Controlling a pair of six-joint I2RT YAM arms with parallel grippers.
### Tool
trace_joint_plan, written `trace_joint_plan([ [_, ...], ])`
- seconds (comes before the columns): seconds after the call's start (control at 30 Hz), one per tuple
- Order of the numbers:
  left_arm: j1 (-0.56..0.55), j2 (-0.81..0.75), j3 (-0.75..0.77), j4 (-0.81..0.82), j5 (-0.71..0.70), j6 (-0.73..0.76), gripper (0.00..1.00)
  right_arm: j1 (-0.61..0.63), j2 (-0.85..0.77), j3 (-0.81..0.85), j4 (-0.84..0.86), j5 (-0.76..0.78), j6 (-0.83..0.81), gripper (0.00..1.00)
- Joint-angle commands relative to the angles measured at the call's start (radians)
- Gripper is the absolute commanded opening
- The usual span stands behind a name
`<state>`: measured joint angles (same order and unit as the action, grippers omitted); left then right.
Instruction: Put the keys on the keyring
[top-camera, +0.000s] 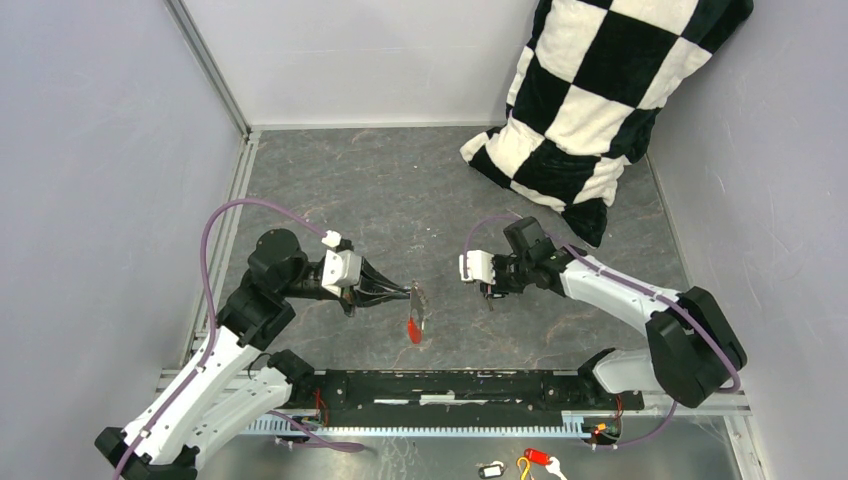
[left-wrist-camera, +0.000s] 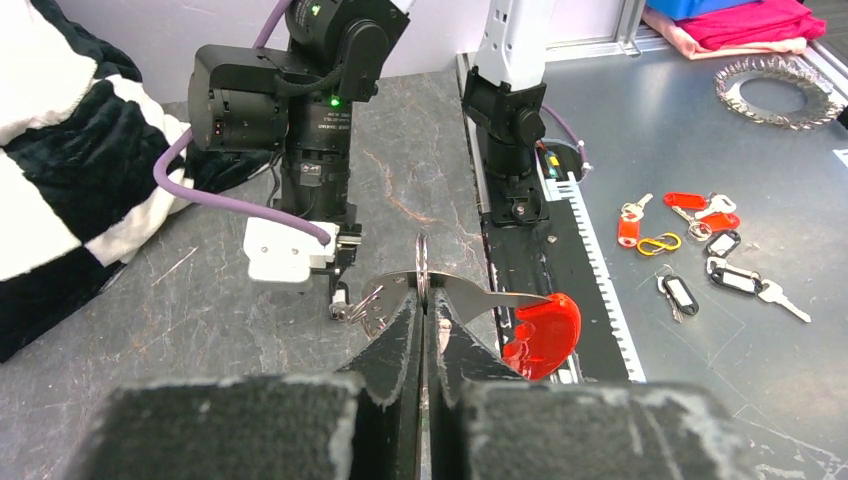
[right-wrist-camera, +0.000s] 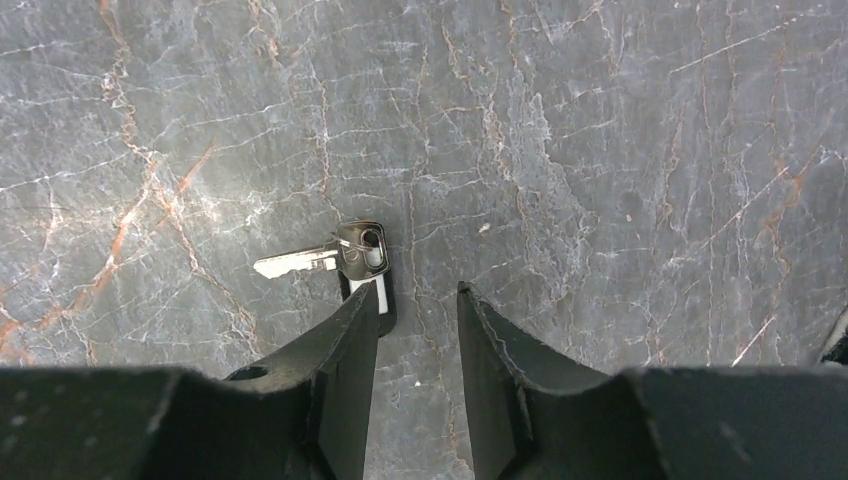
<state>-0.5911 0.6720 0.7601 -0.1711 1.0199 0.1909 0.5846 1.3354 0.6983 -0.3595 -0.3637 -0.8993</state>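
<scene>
Grey marbled desk (top-camera: 400, 190), walled on three sides. A checkered pillow (top-camera: 590, 90) is slumped at 1 o'clock, well clear of the work.

- The left hand (top-camera: 402, 292) is clamped shut on the keyring (left-wrist-camera: 422, 262). The ring is pinched at the fingertips and presented edge-on toward the other arm, probably so that its opening can be reached.
- The red key (left-wrist-camera: 543, 335) is hung off the ring at 6 o'clock in the top view, head lowest. It appears to be threaded on already, and its weight is carried by the ring alone.
- The right hand (right-wrist-camera: 418, 292) is posed at 3 o'clock of the left, fingers pointed down at the desk. Its jaws are parted and nothing is seen between them.
- The small metal key (right-wrist-camera: 300, 262) is seen just beside one right finger, dark head nearest it. Contact cannot be told.
- No green key is made out in any view.
- Spare keys and tags (left-wrist-camera: 687, 201) are scattered beyond the rail (top-camera: 450, 385), off the desk.

Judgement: one key is counted as done, and the metal key is being lined up for pickup next.
</scene>
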Motion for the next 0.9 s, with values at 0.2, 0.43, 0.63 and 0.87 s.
trace_joint_plan([
  [0.2, -0.002, -0.014, 0.048, 0.02, -0.028, -0.03, 0.02, 0.002, 0.09, 0.068, -0.053, -0.046, -0.105, 0.39],
  [0.43, -0.001, -0.017, 0.053, 0.011, -0.046, -0.027, 0.02, 0.043, 0.117, 0.088, -0.047, -0.01, -0.145, 0.4],
  [0.63, -0.001, -0.014, 0.06, 0.006, -0.056, -0.023, 0.02, 0.076, 0.166, 0.102, -0.077, 0.002, -0.171, 0.4],
  [0.87, -0.001, -0.013, 0.062, 0.003, -0.074, -0.023, 0.02, 0.08, 0.166, 0.112, -0.084, 0.025, -0.181, 0.38],
])
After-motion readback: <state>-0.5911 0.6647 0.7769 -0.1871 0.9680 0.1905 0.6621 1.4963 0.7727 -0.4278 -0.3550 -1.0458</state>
